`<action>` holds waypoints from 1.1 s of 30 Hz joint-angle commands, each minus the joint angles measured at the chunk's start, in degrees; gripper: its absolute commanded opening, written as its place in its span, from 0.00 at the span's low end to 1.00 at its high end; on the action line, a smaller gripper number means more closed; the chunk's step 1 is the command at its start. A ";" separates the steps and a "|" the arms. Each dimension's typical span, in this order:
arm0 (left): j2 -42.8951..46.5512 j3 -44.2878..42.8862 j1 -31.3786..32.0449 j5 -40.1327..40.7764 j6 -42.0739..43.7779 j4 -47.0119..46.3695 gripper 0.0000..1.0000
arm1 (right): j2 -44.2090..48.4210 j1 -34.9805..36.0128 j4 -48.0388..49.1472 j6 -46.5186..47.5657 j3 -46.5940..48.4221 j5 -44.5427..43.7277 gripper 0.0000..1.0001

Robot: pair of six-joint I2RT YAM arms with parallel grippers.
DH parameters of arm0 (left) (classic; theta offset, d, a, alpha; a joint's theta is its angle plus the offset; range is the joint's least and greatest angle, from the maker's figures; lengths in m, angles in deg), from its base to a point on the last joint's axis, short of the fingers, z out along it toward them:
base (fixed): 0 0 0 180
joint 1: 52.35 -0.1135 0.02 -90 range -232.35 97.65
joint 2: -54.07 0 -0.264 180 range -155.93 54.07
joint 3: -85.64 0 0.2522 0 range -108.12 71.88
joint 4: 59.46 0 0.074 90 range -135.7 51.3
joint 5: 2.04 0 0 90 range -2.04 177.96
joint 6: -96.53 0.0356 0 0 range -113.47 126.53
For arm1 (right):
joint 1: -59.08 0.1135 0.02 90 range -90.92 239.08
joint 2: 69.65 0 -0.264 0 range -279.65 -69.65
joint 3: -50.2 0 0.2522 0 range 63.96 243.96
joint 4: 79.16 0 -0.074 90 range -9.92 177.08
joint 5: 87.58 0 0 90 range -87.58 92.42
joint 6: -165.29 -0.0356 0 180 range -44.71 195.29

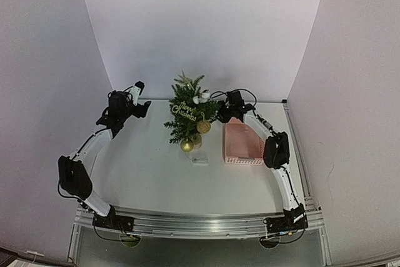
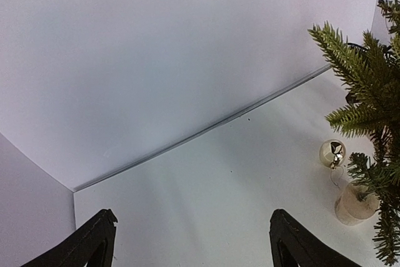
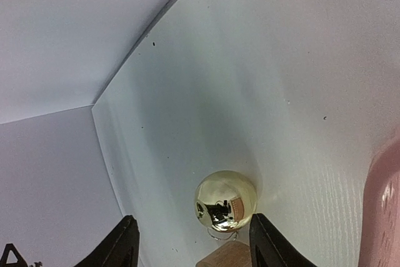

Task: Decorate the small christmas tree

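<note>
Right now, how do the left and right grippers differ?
The left gripper sits left of the small christmas tree, clear of it; the right gripper is at the tree's right side, near the pink basket. Left's fingers frame bare table; right's frame a gold bauble. Both are open, gripping nothing.

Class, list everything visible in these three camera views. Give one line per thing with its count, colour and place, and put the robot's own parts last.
small christmas tree: one, dark green, back middle of the table
gold baubles: two, shiny gold, low on the tree's front, the other at
script sign: one, gold, across the tree's front
white ornament: one, white, upper right of the tree
pink basket: one, pink, right of the tree
small clear piece: one, pale, in front of the tree, kind unclear
table: one, white
backdrop panels: three, white, around the table
left gripper: one, black, open, left of the tree
right gripper: one, black, open, by a bauble
</note>
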 commanded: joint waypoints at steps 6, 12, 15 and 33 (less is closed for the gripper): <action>2.22 0.66 0.05 -1.23 -0.87 -2.14 0.85 | -0.42 1.98 -0.49 -0.30 0.12 0.01 0.59; 2.09 0.65 0.03 -1.70 -1.17 -2.47 0.85 | -1.65 2.82 -0.66 0.14 -0.38 -0.60 0.60; 2.01 0.58 0.02 -1.76 -1.23 -2.47 0.85 | -2.44 3.23 -0.80 0.45 0.13 -0.36 0.61; 2.27 0.82 0.02 -2.26 -1.33 -3.01 0.85 | -7.19 3.44 -0.76 -1.48 1.89 0.95 0.59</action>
